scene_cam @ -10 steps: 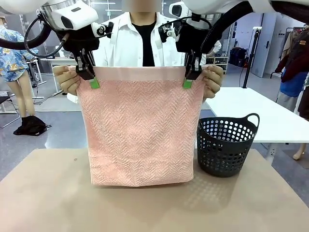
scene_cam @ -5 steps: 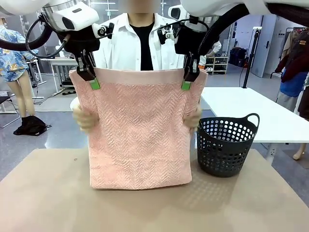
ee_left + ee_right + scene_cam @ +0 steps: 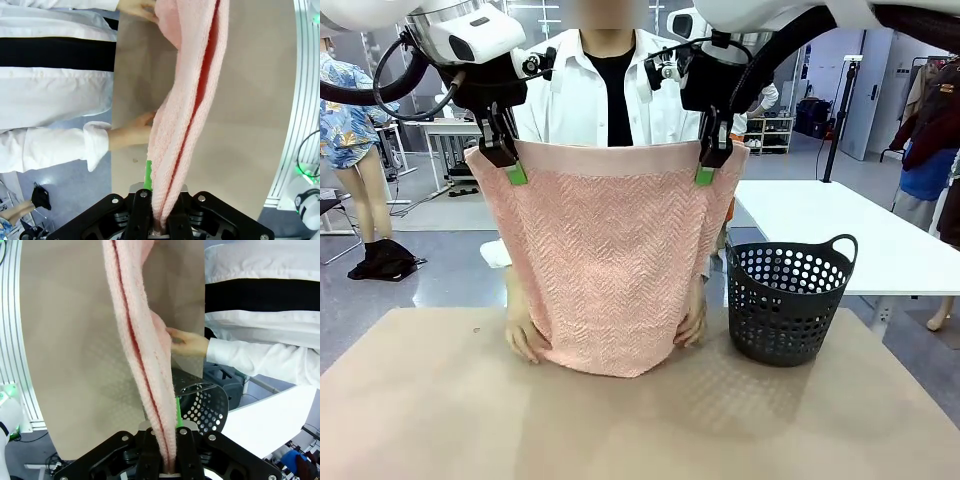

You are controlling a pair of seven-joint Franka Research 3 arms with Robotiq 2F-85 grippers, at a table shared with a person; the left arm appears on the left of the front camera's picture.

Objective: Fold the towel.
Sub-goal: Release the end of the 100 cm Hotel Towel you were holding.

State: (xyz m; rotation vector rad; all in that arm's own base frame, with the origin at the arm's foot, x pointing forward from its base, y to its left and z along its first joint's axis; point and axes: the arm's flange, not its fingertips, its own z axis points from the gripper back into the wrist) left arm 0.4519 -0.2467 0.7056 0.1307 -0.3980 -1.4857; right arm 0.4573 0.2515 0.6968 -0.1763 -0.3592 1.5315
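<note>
Flat tan matte tabletop point(image 3: 420, 420), spanning near edge to far side. Standing on it at far right: black perforated round plastic basket point(image 3: 790, 305) with loop handles, upright, close to the right edge. Faint dotted light patch on the surface just on the near side of the basket. Small dark speck point(image 3: 475, 330) at far left. Far middle: lower edge of hanging salmon-pink terry-cloth towel point(image 3: 610, 280) down at the surface, shadow directly beneath. Touching or just clear, can't tell. Person's hand on the left point(image 3: 525, 338) and hand on the right point(image 3: 692, 325) low at the towel's bottom corners, at tabletop level. Basket just right of towel, not touching.
</note>
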